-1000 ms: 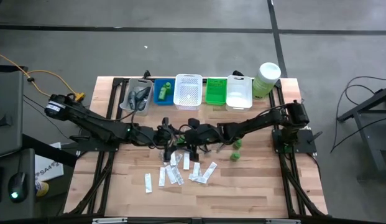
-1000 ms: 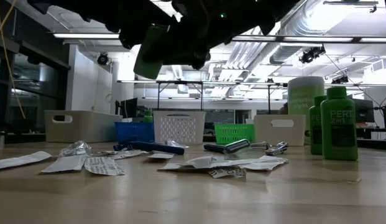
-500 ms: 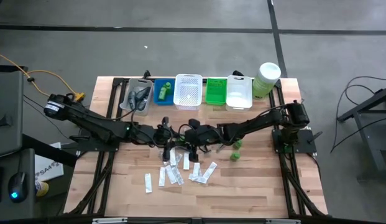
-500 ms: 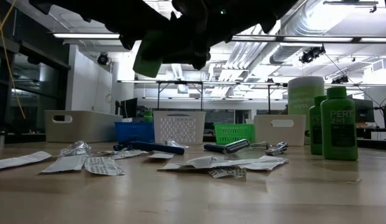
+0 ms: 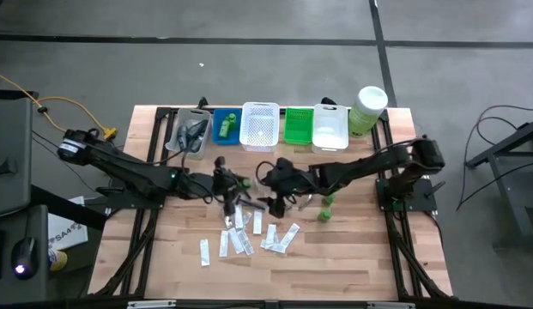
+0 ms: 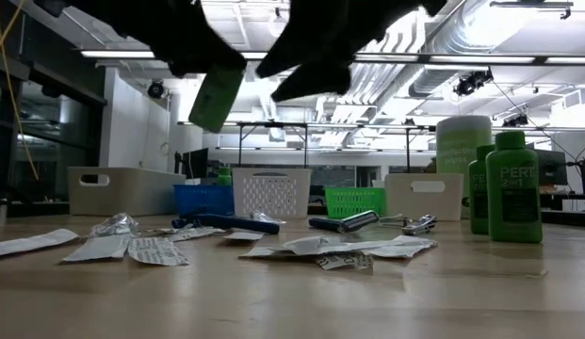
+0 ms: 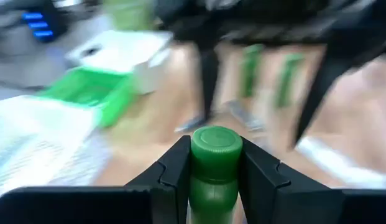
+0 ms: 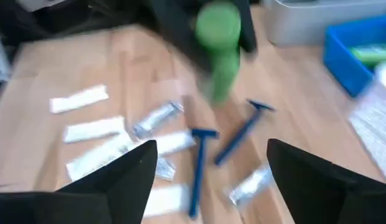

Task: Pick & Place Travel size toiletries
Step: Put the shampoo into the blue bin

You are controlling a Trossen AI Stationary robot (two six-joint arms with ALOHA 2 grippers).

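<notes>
Green bottle at low view's right edge: "PERT", "2in1" beneath; nothing else legible.

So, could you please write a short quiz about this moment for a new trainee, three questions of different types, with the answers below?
1. True or false: the left end effector is closed on a green bottle.
2. Multiple choice: the right end effector is
A. closed on a razor
B. open and empty
C. resting in a basket
3. Fill in the missing word: the two green bottles under the right arm stand on the ____, not in a basket.

Key:
1. true
2. B
3. table
</notes>
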